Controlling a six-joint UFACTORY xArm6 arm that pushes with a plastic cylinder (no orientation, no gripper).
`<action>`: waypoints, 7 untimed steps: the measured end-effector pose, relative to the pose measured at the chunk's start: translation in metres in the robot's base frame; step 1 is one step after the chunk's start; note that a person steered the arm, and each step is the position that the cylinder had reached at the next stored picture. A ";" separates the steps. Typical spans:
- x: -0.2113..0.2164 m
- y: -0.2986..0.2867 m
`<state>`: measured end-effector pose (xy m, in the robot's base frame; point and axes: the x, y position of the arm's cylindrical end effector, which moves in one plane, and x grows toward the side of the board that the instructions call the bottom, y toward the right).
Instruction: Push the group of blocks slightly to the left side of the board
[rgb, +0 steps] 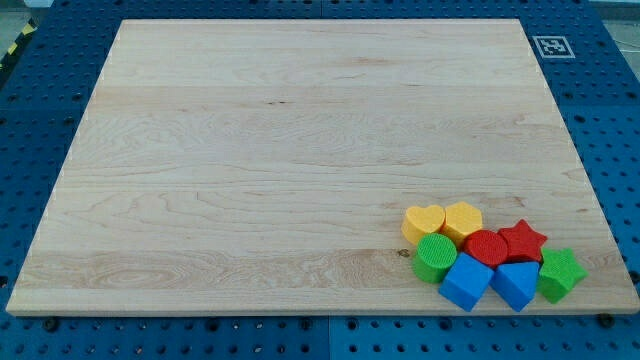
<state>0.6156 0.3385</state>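
Several blocks sit packed together at the board's bottom right corner. A yellow heart and a yellow hexagon form the upper row. Below them are a green cylinder, a red cylinder and a red star. Along the bottom edge lie a blue cube, a blue wedge-like block and a green star. The blocks touch or nearly touch one another. My tip and the arm do not show in the view.
The blocks rest on a light wooden board lying on a blue perforated table. A black-and-white marker tag sits off the board's top right corner. The green star is close to the board's right edge.
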 end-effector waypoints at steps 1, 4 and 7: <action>0.002 -0.004; -0.012 -0.102; 0.000 -0.010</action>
